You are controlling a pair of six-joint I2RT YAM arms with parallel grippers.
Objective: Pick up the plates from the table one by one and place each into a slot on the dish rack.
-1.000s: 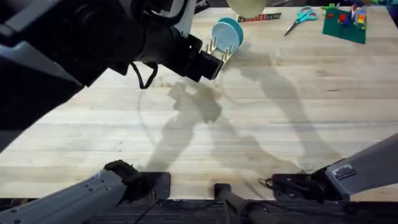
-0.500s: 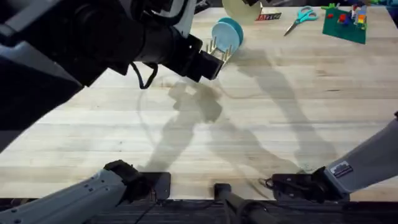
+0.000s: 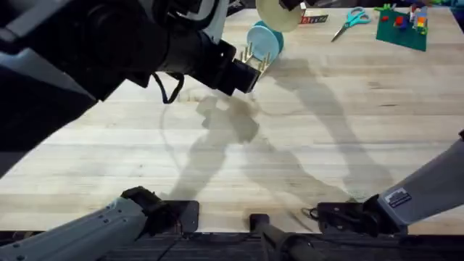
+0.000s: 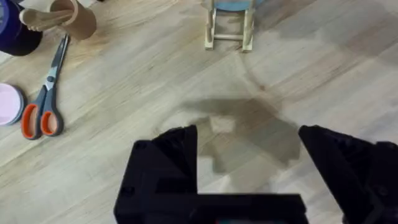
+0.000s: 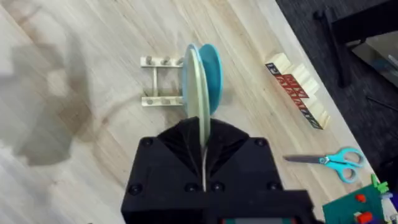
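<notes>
Your right claw (image 5: 203, 163) is clamped on the cream plate (image 5: 196, 93), holding it on edge by its rim. In the overhead view that plate (image 3: 281, 12) hangs at the far edge of the table (image 3: 348, 116), just beyond the rack (image 3: 255, 55). The blue plate (image 3: 264, 38) already stands upright in the rack; from the right wrist view the cream plate sits just beside the blue plate (image 5: 211, 71), nearly face to face with it, over the rack (image 5: 163, 81). Whether the two touch is unclear.

Your left claw (image 4: 249, 165) hangs with its fingers wide apart and nothing between them, above bare table (image 4: 124, 99) short of the rack (image 4: 229, 28). From above, the left arm looms large and dark, its claw (image 3: 245, 72) beside the rack's near end.

Orange-handled scissors (image 4: 43, 99) lie off to the side of the left claw; teal scissors (image 3: 351, 20) lie near the far edge.
</notes>
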